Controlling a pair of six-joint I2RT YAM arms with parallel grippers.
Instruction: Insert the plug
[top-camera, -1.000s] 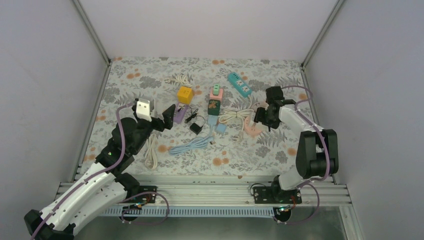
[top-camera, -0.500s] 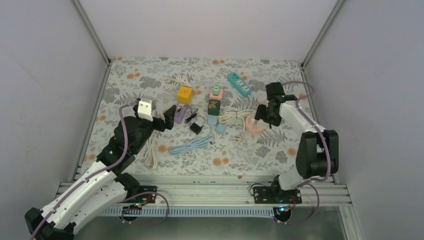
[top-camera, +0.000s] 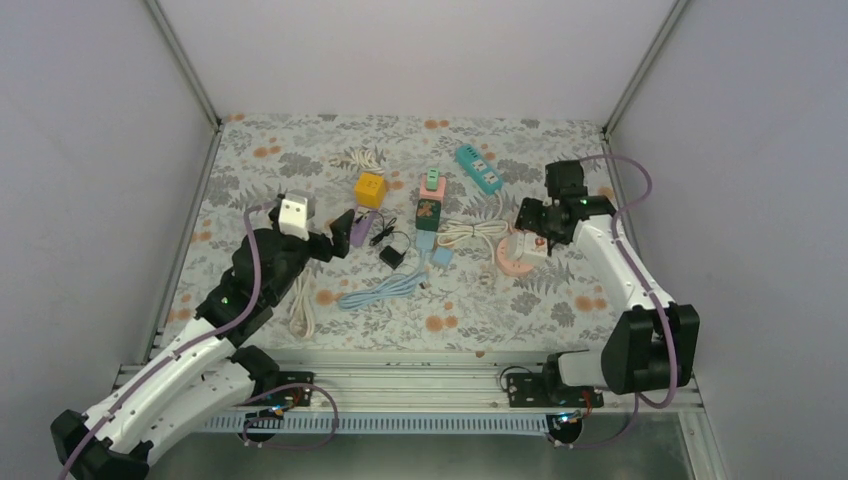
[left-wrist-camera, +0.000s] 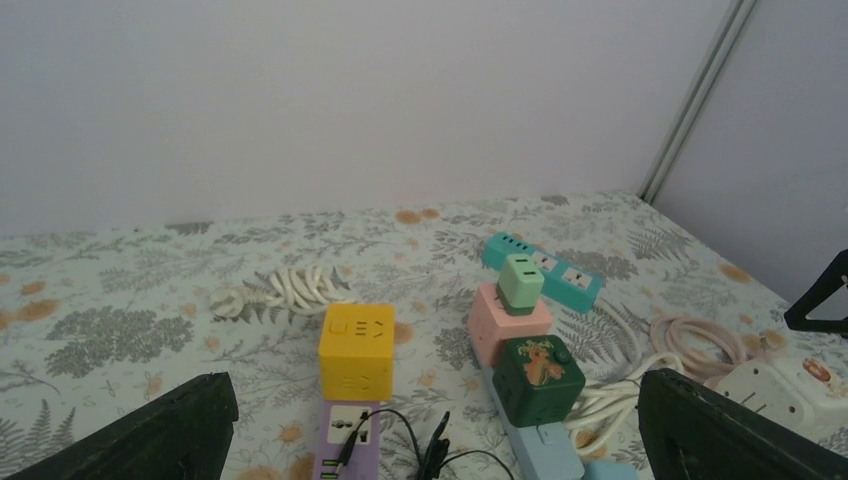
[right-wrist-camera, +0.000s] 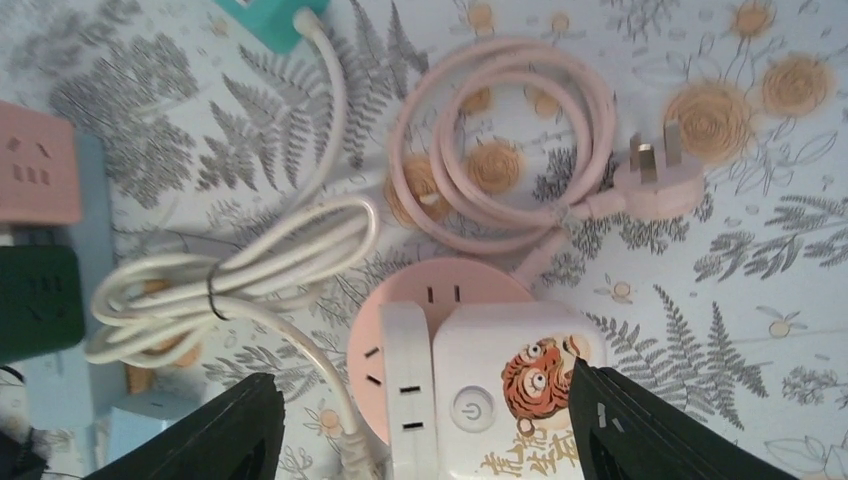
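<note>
Floral table | tiger adapter on pink socket | long axis across right-wrist view

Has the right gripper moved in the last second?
Yes. The right gripper has risen, still over the pink round socket.

Four socket cubes (one yellow), two claws.

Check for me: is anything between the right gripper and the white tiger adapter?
Nothing visible. The white tiger adapter sits uncovered on the pink socket base, between the open fingers of the right gripper. The white cord bundle lies beside the base, not over the adapter.
</note>
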